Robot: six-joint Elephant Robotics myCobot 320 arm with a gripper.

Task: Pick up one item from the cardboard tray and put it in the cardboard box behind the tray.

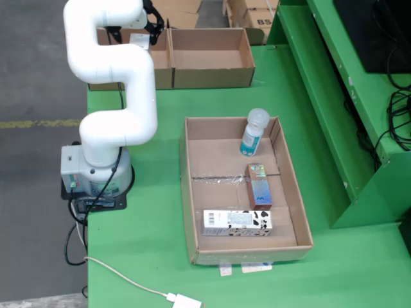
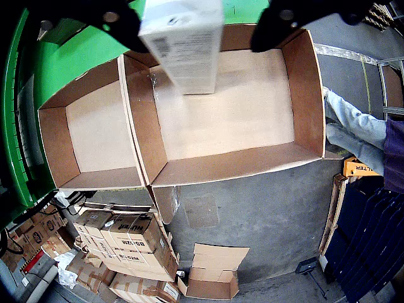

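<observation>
My gripper [image 1: 149, 25] is at the back left of the fixed view, open around a white carton [image 1: 139, 40]. In the wrist view the white carton [image 2: 183, 41] is between the black fingers [image 2: 278, 25] of the gripper [image 2: 189, 19], above the floor of an open cardboard box [image 2: 303, 95]. That is the left box [image 1: 162, 77] of two behind the tray, partly hidden by the arm. The cardboard tray [image 1: 192, 192] holds a bottle [image 1: 253, 131], a small red box [image 1: 260, 186] and a white cow-patterned carton [image 1: 237, 222].
A second cardboard box [image 1: 212, 77] stands to the right of the first and shows at the left of the wrist view [image 2: 50, 132]. The arm's base [image 1: 96, 173] is at the table's left edge. A green frame [image 1: 334, 96] runs along the right. A white cable [image 1: 128, 282] lies at the front.
</observation>
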